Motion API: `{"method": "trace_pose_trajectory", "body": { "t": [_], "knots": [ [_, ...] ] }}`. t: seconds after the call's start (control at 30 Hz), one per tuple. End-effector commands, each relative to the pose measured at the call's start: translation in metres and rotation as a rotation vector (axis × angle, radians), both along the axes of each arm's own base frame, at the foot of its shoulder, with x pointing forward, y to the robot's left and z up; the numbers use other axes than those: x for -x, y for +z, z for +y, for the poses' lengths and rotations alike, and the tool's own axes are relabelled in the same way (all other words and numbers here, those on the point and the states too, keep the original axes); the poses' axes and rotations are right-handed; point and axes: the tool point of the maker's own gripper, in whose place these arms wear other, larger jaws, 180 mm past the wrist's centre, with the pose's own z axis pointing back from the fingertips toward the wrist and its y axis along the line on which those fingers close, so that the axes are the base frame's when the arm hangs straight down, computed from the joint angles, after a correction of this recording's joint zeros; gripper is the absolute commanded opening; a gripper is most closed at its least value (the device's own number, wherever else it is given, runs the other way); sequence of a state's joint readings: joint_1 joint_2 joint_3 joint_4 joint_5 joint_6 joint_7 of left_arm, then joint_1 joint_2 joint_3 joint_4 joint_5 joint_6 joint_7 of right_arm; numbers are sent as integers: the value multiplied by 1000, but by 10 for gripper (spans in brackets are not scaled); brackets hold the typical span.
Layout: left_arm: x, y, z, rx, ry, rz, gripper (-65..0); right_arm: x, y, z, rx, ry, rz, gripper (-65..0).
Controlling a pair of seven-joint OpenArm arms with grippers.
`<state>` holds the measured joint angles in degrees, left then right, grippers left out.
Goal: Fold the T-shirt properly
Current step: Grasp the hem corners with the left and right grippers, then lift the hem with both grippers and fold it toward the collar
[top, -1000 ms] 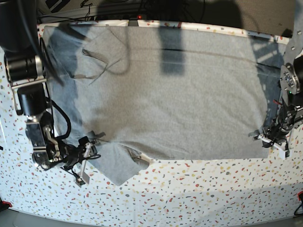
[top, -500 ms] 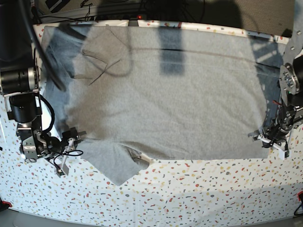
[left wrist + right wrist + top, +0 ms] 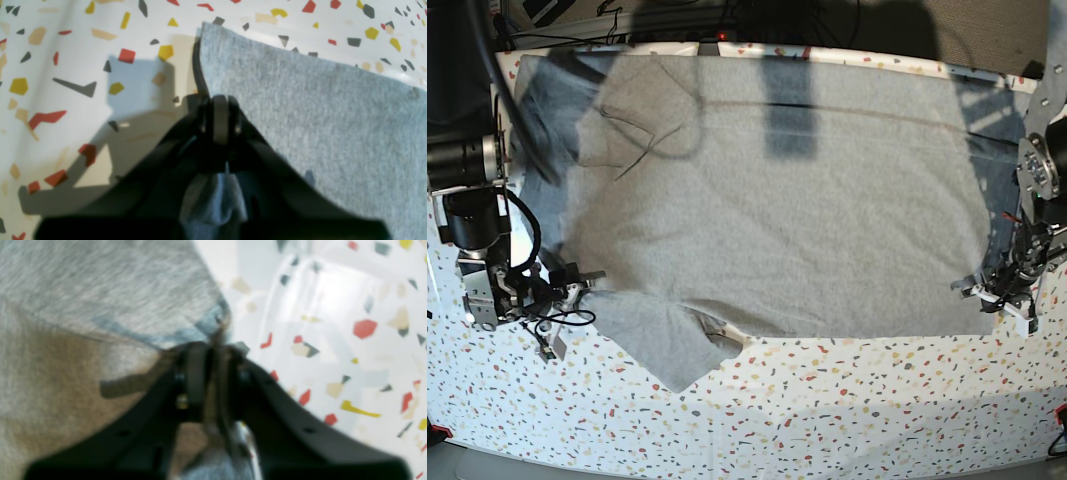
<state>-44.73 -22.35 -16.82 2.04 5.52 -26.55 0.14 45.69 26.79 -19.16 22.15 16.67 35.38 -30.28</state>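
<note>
The heather-grey T-shirt (image 3: 777,220) lies spread flat, plain side up, over most of the speckled table (image 3: 847,400). One sleeve (image 3: 667,340) sticks out toward the front left. My left gripper (image 3: 985,293) sits at the shirt's front right corner. In the left wrist view the left gripper (image 3: 218,100) is shut on the T-shirt (image 3: 317,116) at its edge, with grey cloth bunched between the fingers. My right gripper (image 3: 575,285) is at the shirt's left edge, just above the sleeve. In the blurred right wrist view the right gripper (image 3: 213,346) is closing on the T-shirt (image 3: 100,290) at its hem.
Black cables (image 3: 667,15) and dark equipment run along the table's back edge. Arm shadows fall across the upper part of the shirt. A small red object (image 3: 1059,415) sits at the table's right edge. Bare speckled tabletop shows in front of the shirt.
My right arm has slid left and back along the table to the shirt's left edge, and its jaws have gone from over half open to partly open, still closing on the cloth. The left arm has not moved.
</note>
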Motion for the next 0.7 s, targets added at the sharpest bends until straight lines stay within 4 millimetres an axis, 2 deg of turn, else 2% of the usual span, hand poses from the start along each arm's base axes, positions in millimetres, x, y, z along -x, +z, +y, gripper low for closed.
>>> {"method": "trace_pose_trajectory", "body": {
  "t": [0.0,0.03,0.3,0.4,0.57,0.67],
  "knots": [
    [-4,5,2,-10,-5,9,-650,-14,18,-4,3,0,-41,-626],
    [-4,5,2,-10,-6,9,-650,-15,19,-5,3,-1,-46,-650],
    [-10,12,1,45,30,-36,-650,-34,39,-8,-15,-1,-163,-650],
    [-10,15,-8,81,-16,-49,-650,-31,39,2,-47,66,-150,-650],
    [-10,17,-14,103,-43,-54,-650,-30,46,-11,-39,49,-165,-650],
    [-11,18,-14,115,-33,-61,-650,-34,61,-18,-92,10,-216,-650]
  ]
}}
